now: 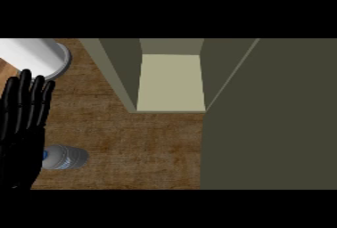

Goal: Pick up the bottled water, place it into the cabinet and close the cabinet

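The bottled water (pixel 66 156) stands upright on the wooden counter (pixel 132 138) at the lower left, clear with a blue label, partly hidden behind my left hand. My left hand (pixel 23 129) stands at the left edge, black, fingers straight and pointing up, open and holding nothing. The cabinet (pixel 170 80) stands at the top middle, olive green, with a pale inner shelf showing. Its open door (pixel 270 116) fills the right side of the view. My right hand does not show.
A white cylindrical container (pixel 39 55) stands at the top left corner, just above my left hand's fingertips. Bare wooden counter stretches between the bottle and the cabinet front.
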Tool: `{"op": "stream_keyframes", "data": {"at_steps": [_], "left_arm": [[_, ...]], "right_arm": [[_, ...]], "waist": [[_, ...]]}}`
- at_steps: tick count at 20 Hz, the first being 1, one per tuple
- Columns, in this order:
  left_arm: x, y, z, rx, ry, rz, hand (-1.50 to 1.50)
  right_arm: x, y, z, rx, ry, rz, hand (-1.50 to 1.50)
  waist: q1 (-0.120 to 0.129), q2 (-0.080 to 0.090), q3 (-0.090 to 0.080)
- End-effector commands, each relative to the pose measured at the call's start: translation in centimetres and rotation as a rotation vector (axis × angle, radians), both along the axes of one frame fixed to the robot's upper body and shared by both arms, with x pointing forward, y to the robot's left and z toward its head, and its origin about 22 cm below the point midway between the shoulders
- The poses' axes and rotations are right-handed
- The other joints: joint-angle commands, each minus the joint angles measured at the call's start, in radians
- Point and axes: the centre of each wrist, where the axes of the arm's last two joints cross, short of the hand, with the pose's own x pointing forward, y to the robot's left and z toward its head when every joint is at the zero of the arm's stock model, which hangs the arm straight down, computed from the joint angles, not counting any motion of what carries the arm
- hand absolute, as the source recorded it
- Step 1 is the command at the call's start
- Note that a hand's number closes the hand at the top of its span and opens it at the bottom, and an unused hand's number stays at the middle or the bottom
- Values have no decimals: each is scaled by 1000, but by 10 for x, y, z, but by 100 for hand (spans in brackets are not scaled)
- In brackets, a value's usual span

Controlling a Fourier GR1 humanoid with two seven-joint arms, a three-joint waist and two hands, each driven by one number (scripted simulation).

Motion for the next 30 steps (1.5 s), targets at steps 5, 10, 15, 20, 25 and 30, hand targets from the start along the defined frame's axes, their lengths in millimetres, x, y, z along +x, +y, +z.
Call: {"op": "stream_keyframes", "data": {"at_steps": [5,10,15,20,25,30], "left_arm": [[-51,53,0,18,-7,84,-150],[-89,39,-7,-275,207,84,-150],[-135,53,-4,-259,214,111,-150],[-148,53,20,-244,190,78,-150],[-160,43,12,-275,229,94,-150],[-161,48,4,-257,220,106,-150]], "right_arm": [[-38,-15,-8,-96,83,-41,-150],[-64,-5,5,26,155,150,-150],[-102,-9,11,48,151,161,-150],[-112,-18,14,28,171,161,-150],[-128,-8,31,39,149,151,-150],[-131,-6,19,40,167,164,-150]], "waist": [[24,-58,46],[28,-62,47],[23,-60,47],[22,-60,48],[24,-61,47],[18,-59,47]]}}
